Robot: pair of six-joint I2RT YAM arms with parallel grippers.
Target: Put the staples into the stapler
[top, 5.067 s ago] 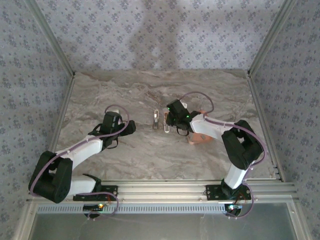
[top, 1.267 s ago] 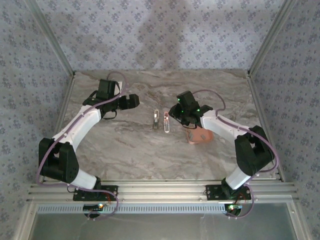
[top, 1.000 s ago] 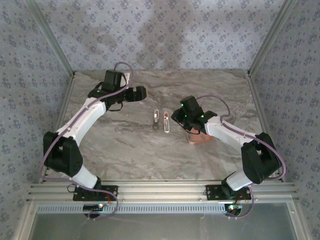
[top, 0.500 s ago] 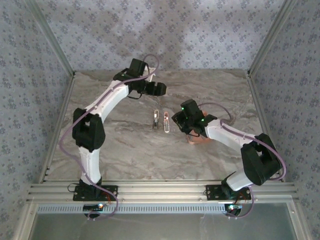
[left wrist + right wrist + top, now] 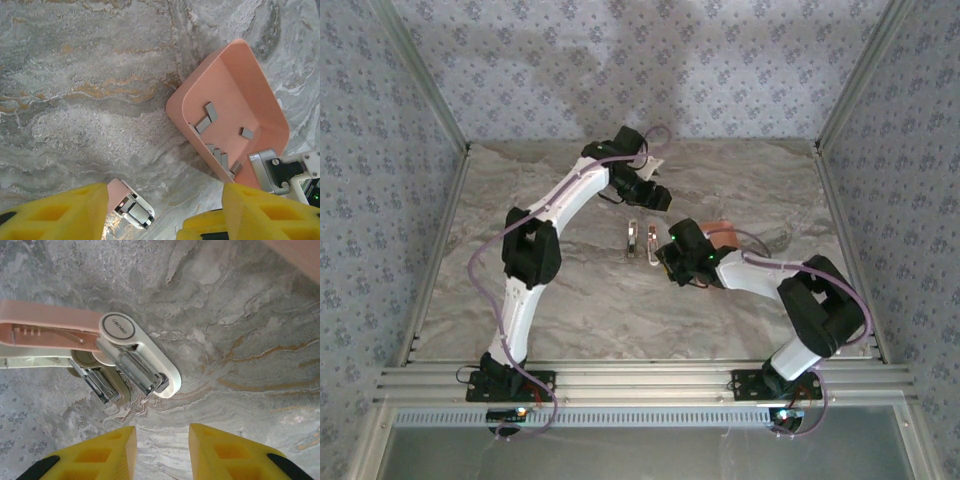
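The stapler lies on the marble table with its pale pink top swung out to the left of its white base. It also shows at the table's middle and by my left fingers. My right gripper is open just short of the base's end, touching nothing, right of the stapler. My left gripper is open above the table, one stapler end near its left finger. Several grey staples lie loose in the salmon tray.
A second, whitish stapler lies left of the first, its metal channel showing. The tray sits half under my right arm, whose wrist shows at the tray's edge. Frame posts and patterned walls bound the table.
My left arm swung from the table's left across the back to just behind the stapler, and its jaws narrowed. My right gripper stayed close beside the stapler.
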